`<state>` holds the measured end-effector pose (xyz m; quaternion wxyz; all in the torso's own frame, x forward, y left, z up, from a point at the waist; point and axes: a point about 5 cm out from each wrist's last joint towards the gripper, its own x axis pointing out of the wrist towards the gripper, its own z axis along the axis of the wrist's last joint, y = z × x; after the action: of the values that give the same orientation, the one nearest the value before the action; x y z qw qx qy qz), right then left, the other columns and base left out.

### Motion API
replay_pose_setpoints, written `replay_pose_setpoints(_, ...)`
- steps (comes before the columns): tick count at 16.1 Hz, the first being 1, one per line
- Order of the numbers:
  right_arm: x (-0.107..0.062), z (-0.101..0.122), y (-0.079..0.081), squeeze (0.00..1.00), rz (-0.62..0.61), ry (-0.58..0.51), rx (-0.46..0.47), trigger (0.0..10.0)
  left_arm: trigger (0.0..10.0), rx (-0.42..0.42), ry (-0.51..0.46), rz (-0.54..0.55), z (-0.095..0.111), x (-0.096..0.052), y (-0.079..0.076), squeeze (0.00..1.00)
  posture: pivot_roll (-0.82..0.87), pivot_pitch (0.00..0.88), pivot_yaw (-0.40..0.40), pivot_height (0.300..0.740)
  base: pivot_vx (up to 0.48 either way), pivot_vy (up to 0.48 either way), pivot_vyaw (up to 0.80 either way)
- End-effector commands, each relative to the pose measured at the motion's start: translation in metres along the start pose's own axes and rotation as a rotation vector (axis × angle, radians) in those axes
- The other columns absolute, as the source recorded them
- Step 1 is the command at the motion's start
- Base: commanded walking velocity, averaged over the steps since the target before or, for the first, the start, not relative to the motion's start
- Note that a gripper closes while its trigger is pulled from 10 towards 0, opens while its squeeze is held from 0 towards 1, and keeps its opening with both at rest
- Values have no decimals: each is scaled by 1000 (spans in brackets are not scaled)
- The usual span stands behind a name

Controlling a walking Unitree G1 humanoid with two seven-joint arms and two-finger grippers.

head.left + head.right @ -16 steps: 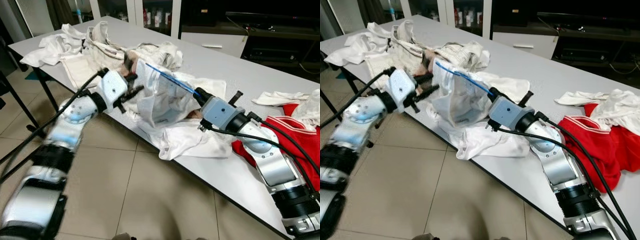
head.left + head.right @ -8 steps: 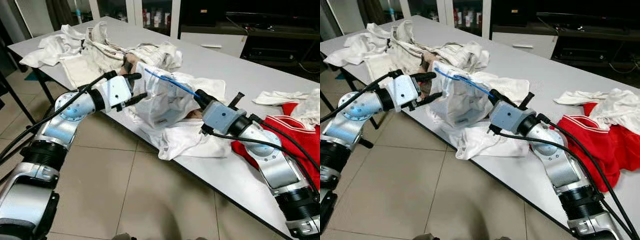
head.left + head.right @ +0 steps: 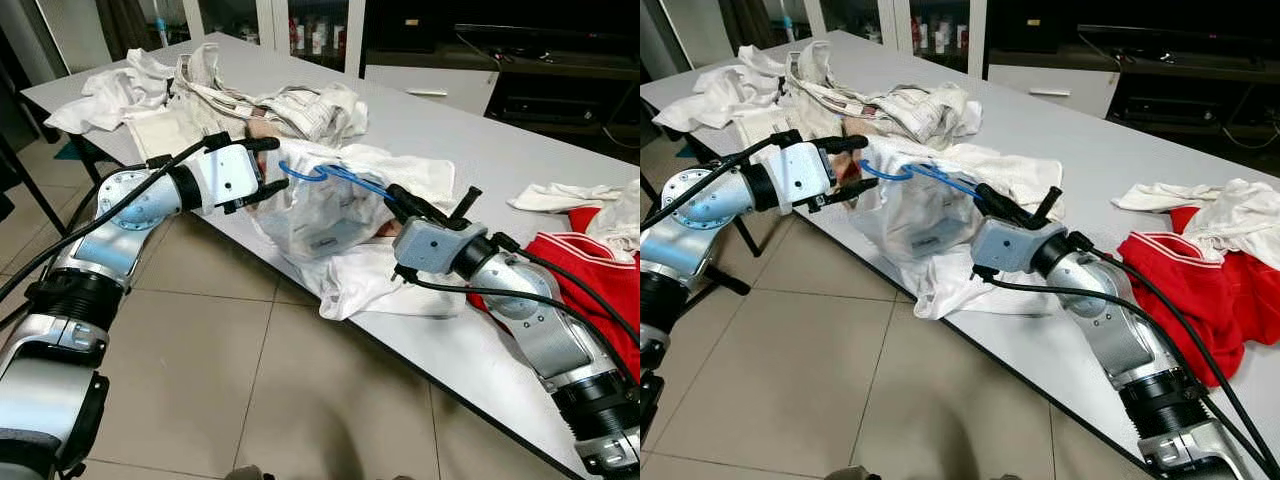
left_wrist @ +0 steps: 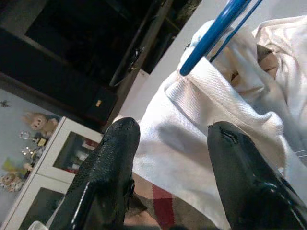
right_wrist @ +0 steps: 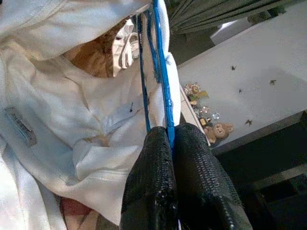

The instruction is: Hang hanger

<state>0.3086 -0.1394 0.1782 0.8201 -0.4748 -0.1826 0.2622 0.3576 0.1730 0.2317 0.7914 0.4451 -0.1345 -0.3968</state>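
I see my right gripper (image 3: 402,203) clamping the blue hanger (image 3: 340,181) inside a white shirt (image 3: 325,215) on the cluttered worktop (image 3: 480,150), my left gripper (image 3: 268,166) open beside its left edge.

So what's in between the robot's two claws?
A white garment draped on the blue hanger fills the stretch between the open left gripper and the right gripper, which pinches the hanger. Both eye views show it.

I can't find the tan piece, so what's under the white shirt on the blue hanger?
Under the white shirt on the blue hanger, held by the right claw, tan-and-red fabric peeks out; how far it runs is covered.
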Motion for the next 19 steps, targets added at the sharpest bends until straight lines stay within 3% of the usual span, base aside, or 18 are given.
replay_pose_setpoints(1,2,4,-6,0,-26,-26,-23,0,10000,15,-5,-4,2,-1,3,0,21,0,35,723,0,0,0)
replay_pose_setpoints(7,-2,18,-15,0,-85,-144,-118,0,10000,-40,93,-52,-18,-5,-3,0,15,0,39,723,0,0,0)
replay_pose_setpoints(9,-4,14,-8,0,-42,-128,-181,0,10000,-28,84,-49,-16,-4,-2,0,15,0,39,723,0,0,0)
replay_pose_setpoints(13,0,9,-8,0,-57,-95,-158,0,10000,-36,20,-94,-5,-2,-4,0,20,0,39,723,0,0,0)
replay_pose_setpoints(14,1,8,-8,0,-55,-84,-163,0,10000,-61,-3,-117,-1,-2,-7,1000,23,0,38,723,0,0,0)
replay_pose_setpoints(16,3,6,-8,0,-54,-75,-171,0,10000,-79,-26,-140,3,-2,-10,1000,25,0,37,723,0,0,0)
replay_pose_setpoints(19,4,4,-4,0,-36,-64,-170,0,10000,-42,-17,-137,5,-2,-11,1000,30,0,33,723,0,0,0)
